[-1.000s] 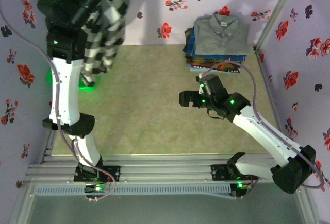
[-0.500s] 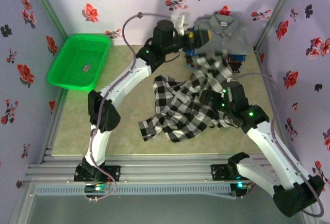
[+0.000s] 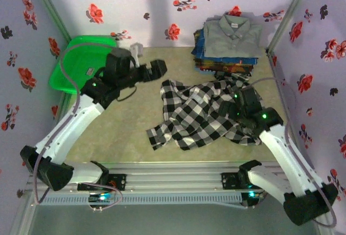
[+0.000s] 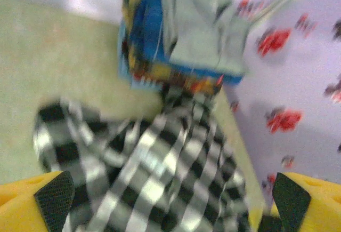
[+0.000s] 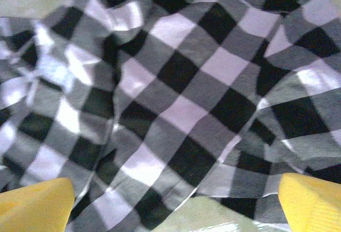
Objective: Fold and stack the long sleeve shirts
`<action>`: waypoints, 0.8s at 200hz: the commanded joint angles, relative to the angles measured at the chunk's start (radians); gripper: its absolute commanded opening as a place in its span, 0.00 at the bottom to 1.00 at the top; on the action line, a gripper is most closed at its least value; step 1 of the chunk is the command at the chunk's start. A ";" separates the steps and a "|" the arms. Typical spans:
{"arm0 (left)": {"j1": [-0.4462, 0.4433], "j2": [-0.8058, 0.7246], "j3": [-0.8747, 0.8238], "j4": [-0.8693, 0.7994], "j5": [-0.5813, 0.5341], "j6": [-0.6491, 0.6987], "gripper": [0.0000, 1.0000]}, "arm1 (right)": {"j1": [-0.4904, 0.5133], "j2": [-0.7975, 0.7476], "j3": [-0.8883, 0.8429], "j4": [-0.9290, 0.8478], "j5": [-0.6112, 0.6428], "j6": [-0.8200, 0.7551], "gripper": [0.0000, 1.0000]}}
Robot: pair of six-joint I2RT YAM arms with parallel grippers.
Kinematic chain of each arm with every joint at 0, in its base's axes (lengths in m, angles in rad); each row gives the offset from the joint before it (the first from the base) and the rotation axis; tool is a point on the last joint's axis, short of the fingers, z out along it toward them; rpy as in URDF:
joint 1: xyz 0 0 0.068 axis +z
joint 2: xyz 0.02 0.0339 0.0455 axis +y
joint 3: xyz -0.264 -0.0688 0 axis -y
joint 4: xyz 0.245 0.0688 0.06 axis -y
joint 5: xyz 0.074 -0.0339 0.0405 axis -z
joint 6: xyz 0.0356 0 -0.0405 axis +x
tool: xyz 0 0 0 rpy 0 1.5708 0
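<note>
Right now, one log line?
checked shirt: crumpled | stack: grey shirt on top | left pincer: open | right pincer: open over checked shirt

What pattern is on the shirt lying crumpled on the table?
Black-and-white checks. The crumpled shirt shows best in the right wrist view.

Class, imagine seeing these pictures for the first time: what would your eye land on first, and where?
The crumpled black-and-white checked shirt sprawled mid-table, with the open right hand low over its right side and the open left hand off its far left corner. Then the neat stack of folded shirts at the far right, a grey shirt on top, and the green basket far left.
</note>
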 commanded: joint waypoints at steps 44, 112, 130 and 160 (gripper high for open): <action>-0.196 0.137 -0.327 -0.176 0.048 -0.169 0.77 | -0.162 0.092 -0.056 -0.092 -0.087 0.000 0.98; -0.231 0.344 -0.330 -0.218 -0.037 -0.157 0.74 | -0.100 0.038 -0.202 -0.020 -0.259 0.092 0.99; -0.237 0.415 -0.323 -0.227 -0.068 -0.159 0.71 | -0.050 0.031 -0.232 0.014 -0.268 0.136 0.99; -0.237 0.498 -0.327 -0.185 -0.081 -0.148 0.56 | 0.037 0.044 -0.273 0.057 -0.261 0.211 0.99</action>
